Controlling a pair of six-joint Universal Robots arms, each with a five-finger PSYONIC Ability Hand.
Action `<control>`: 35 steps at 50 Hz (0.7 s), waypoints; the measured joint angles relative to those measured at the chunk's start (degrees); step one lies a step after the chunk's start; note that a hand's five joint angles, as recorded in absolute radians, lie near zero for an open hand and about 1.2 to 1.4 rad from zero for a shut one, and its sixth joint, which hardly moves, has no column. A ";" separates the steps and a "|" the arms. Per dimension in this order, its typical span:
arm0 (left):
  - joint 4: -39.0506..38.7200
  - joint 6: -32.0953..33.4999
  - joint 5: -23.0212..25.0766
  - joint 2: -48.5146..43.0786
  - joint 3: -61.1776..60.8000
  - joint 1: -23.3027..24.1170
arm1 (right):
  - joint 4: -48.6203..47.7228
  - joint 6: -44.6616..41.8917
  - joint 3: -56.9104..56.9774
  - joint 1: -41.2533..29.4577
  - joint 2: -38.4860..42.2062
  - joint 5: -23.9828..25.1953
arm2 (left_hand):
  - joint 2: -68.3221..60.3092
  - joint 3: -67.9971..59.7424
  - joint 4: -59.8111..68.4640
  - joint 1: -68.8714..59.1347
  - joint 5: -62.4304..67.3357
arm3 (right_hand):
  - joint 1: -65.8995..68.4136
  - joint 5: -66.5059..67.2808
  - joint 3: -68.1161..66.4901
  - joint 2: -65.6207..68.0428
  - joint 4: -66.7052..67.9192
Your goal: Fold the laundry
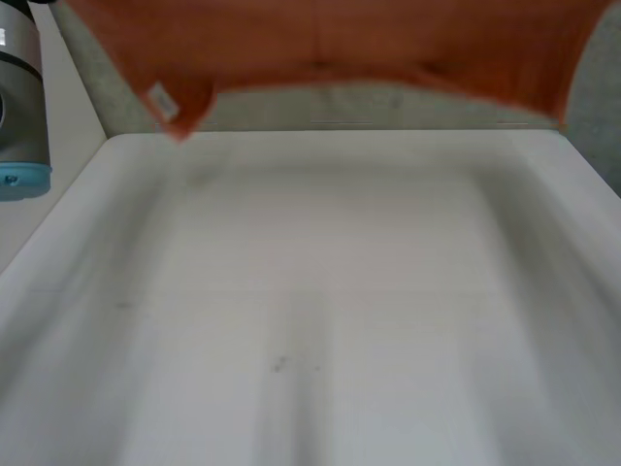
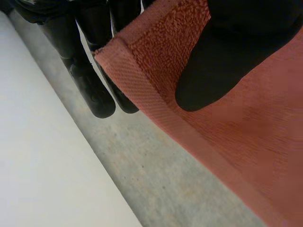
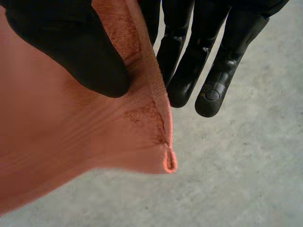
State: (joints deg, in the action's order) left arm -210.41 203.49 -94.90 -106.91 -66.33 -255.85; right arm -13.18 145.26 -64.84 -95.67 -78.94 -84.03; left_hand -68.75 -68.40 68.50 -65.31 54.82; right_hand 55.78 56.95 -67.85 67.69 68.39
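An orange towel point(image 1: 340, 39) hangs spread out in the air over the far edge of the white table point(image 1: 320, 291), with a small white label point(image 1: 160, 100) at its lower left corner. My left hand point(image 2: 222, 61) is shut on the towel point(image 2: 246, 142) near a hemmed corner, the thumb pressing the cloth against the fingers point(image 2: 92, 92) behind it. My right hand point(image 3: 75, 52) is shut on the towel point(image 3: 71, 137) at another corner, pinching it between the thumb and the straight fingers point(image 3: 213, 80).
My left arm's grey joint with its blue cap point(image 1: 19, 116) stands beside the table's left side. A grey wall stands behind both hands, beyond the table's far edge point(image 1: 330, 131).
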 measured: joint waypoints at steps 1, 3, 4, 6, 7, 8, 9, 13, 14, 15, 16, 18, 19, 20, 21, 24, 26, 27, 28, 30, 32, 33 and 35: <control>-0.41 -0.46 0.08 0.29 -0.85 -0.05 | 0.25 0.08 -1.10 0.00 -0.20 0.42 | 0.00 0.00 0.00 0.00 0.00 | 0.00 0.05 0.00 0.00 0.00; -1.06 -1.29 0.24 0.79 -2.96 -0.21 | 1.04 0.06 -3.44 -0.01 -0.36 1.23 | 0.00 0.00 0.01 0.00 0.00 | 0.00 0.05 0.00 0.00 0.00; -1.41 -1.94 0.48 1.11 -6.12 -0.42 | 2.24 -0.09 -6.35 -0.05 -0.09 2.12 | 0.00 0.00 0.01 0.00 0.00 | 0.00 0.05 0.00 0.00 0.00; -1.43 -2.13 0.64 0.97 -9.02 -0.57 | 3.46 -0.35 -9.42 -0.07 0.75 2.82 | 0.00 0.00 0.00 0.00 0.00 | 0.00 0.05 0.00 0.00 0.00; -1.42 -2.15 0.69 0.88 -9.91 -0.61 | 3.83 -0.46 -10.55 -0.08 1.20 3.02 | 0.00 0.00 0.01 0.00 0.00 | 0.00 0.05 0.00 0.00 0.00; -1.44 -2.16 0.80 0.72 -11.27 -0.67 | 4.17 -0.55 -11.61 -0.09 1.71 3.19 | 0.00 0.00 0.00 0.00 0.00 | 0.00 0.05 -0.02 0.00 0.00; -1.44 -2.15 0.88 0.60 -12.06 -0.72 | 4.37 -0.61 -12.36 -0.10 2.11 3.28 | 0.00 0.00 0.00 0.00 0.00 | 0.00 0.05 -0.02 0.00 0.00; -1.94 -2.08 2.56 -1.86 -19.54 -1.18 | 5.07 -0.84 -17.31 -0.13 5.75 3.66 | 0.00 0.00 0.00 0.00 0.00 | 0.00 0.05 -0.04 0.00 0.00; -2.39 -2.01 3.36 -3.06 -21.72 -1.26 | 5.04 -0.86 -18.51 -0.15 7.18 3.67 | 0.00 0.00 0.00 0.00 0.00 | 0.00 0.05 -0.04 0.00 0.00; -2.69 -1.96 3.78 -3.70 -22.77 -1.30 | 5.02 -0.87 -18.97 -0.15 7.82 3.67 | 0.00 0.00 0.01 0.00 0.00 | 0.00 0.06 -0.04 0.00 0.00; -3.14 -1.88 4.35 -4.72 -24.24 -1.33 | 4.96 -0.88 -19.71 -0.16 8.99 3.66 | 0.00 0.00 0.01 0.00 0.00 | 0.00 0.05 -0.04 0.00 0.00; -4.12 -1.71 5.43 -7.13 -27.27 -1.36 | 4.83 -0.92 -20.86 -0.20 11.60 3.63 | 0.00 0.00 0.00 0.00 0.00 | 0.00 0.05 -0.04 0.00 0.00; -4.37 -1.67 5.69 -7.81 -28.07 -1.36 | 4.82 -0.93 -21.23 -0.21 12.68 3.61 | 0.00 0.00 0.00 0.00 0.00 | 0.00 0.05 -0.04 0.00 0.00; -4.70 -1.58 6.08 -9.10 -29.51 -1.37 | 4.79 -0.95 -21.62 -0.25 14.27 3.55 | 0.00 0.00 0.00 0.00 0.00 | 0.00 0.05 -0.04 0.00 0.00; -4.84 -1.53 6.23 -9.71 -30.21 -1.38 | 4.79 -0.96 -21.80 -0.27 15.16 3.52 | 0.00 0.00 0.00 0.00 0.00 | 0.00 0.05 -0.04 0.00 0.00; -5.00 -1.34 6.54 -11.20 -32.24 -1.42 | 4.90 -0.98 -22.34 -0.30 17.66 3.39 | 0.00 0.00 0.01 0.00 0.00 | 0.00 0.05 -0.04 0.00 0.00; -4.37 -0.93 6.62 -11.77 -34.49 -1.65 | 5.36 -1.11 -22.74 -0.25 19.24 3.18 | 0.00 0.00 0.01 0.00 0.00 | 0.00 0.06 -0.04 0.00 0.00; -3.89 -0.74 6.61 -11.57 -35.19 -1.80 | 5.62 -1.23 -22.82 -0.23 19.31 3.13 | 0.00 0.00 0.00 0.00 0.00 | 0.00 0.06 -0.04 0.00 0.00; -3.43 -0.58 6.59 -11.31 -35.73 -1.95 | 6.00 -1.43 -22.92 -0.18 19.24 3.09 | 0.00 0.00 0.01 0.00 0.00 | 0.00 0.06 -0.04 0.00 0.00; -2.70 -0.33 6.57 -10.83 -36.46 -2.18 | 6.57 -1.75 -23.05 -0.13 19.02 3.03 | 0.00 0.00 0.01 0.00 0.00 | 0.00 0.06 -0.04 0.00 0.00; 2.75 1.28 6.41 -6.56 -40.18 -3.75 | 11.35 -5.01 -23.76 0.10 16.22 2.86 | 0.00 0.00 0.00 0.00 0.00 | 0.00 0.05 -0.04 0.00 0.00; 3.94 1.61 6.37 -5.62 -40.83 -4.03 | 12.71 -6.03 -23.90 0.14 15.44 2.83 | 0.00 0.00 0.00 0.00 0.00 | 0.00 0.05 -0.04 0.00 0.00; 6.96 2.49 6.34 -3.41 -42.14 -4.60 | 15.70 -8.29 -24.22 0.21 13.95 2.79 | 0.00 0.00 0.00 0.00 0.00 | 0.00 0.05 -0.04 0.00 0.00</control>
State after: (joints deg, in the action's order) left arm -203.45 205.99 -88.57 -110.32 -108.47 -260.44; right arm 2.52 136.97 -89.06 -95.46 -64.99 -81.24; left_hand -68.75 -68.40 68.50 -65.31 54.82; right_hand 55.78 57.01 -67.88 67.69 68.39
